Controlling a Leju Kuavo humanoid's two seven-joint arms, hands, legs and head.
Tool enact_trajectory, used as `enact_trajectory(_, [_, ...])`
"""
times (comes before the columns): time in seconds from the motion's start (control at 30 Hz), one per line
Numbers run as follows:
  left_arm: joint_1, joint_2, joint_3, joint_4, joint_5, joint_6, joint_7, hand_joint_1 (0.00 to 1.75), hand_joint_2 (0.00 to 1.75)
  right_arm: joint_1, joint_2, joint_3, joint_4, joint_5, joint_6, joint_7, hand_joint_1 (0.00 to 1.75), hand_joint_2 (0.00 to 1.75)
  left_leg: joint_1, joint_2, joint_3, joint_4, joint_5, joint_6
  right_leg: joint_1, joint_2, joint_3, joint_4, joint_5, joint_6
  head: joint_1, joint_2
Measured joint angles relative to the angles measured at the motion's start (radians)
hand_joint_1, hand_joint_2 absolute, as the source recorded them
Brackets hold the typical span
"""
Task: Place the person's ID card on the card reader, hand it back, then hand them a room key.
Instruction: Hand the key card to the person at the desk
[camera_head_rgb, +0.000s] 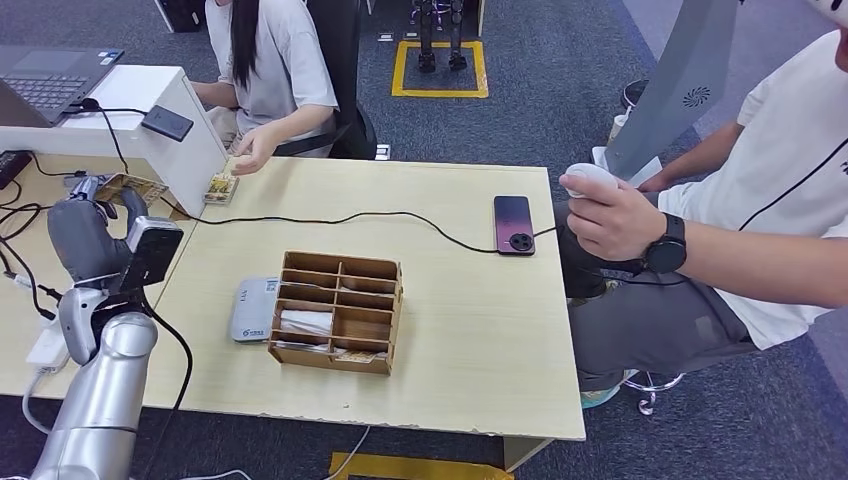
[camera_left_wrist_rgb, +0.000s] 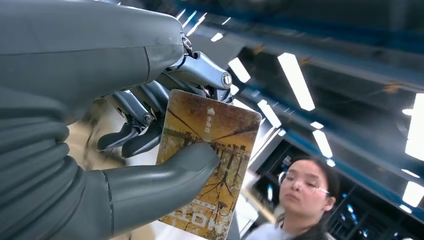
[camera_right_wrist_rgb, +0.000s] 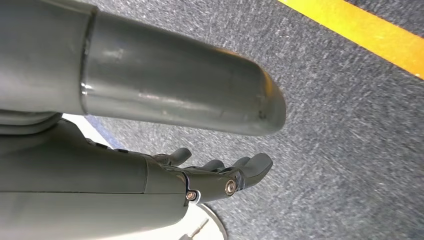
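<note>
At the table's (camera_head_rgb: 470, 330) 9 o'clock edge, the left hand (camera_head_rgb: 85, 235) is raised and holds a room key (camera_left_wrist_rgb: 207, 165), a yellow-brown card printed "HOTEL". In the left wrist view the thumb presses the key's face against the fingers (camera_left_wrist_rgb: 150, 132) behind it; the grip looks firm, with the card's far end standing free.

Right hand (camera_right_wrist_rgb: 220, 177): hanging over grey carpet, fingers extended and lying together, holding nothing.

The card reader (camera_head_rgb: 253, 310), a pale flat unit, lies at the 9 o'clock side of a wooden rack (camera_head_rgb: 338, 312) near table centre. Nothing can be seen on its top, so far as the head view shows. A small card-like item (camera_head_rgb: 220, 188) lies at the table's 11 o'clock corner, just beside the seated person's hand (camera_head_rgb: 255, 152); whether it is the ID card cannot be told at this size.

Judgement: with the reader bare and a key already in the left hand, the reading and return of the ID appear done. What remains is the final step: carrying the key toward 12 o'clock to the person and releasing it. The key is well apart from that person's hand, so handover has not begun.

A phone (camera_head_rgb: 513, 224) on its cable lies at 2 o'clock; a second person (camera_head_rgb: 740, 220) sits at 3 o'clock.
</note>
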Motion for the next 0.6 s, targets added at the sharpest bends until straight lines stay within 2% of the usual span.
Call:
enact_trajectory(0.27, [-0.037,0.013,-0.039,0.066,-0.124,0.026,-0.005,1.75,1.75,-0.005,0.000,0.029,0.000,0.000,0.015,0.009,0.00,0.00,0.000,0.000,0.000,0.000,0.000,0.000,0.000,0.000,0.000,0.000,0.000,0.000,0.000,0.000])
enact_trajectory(0.6, [-0.081,-0.001,-0.077,0.122,-0.133,0.038,0.005,1.75,1.75,-0.006,-0.001,0.044,0.000,-0.001,0.016,0.011,0.00,0.00,0.000,0.000,0.000,0.000,0.000,0.000,0.000,0.000,0.000,0.000,0.000,0.000,0.000,0.000])
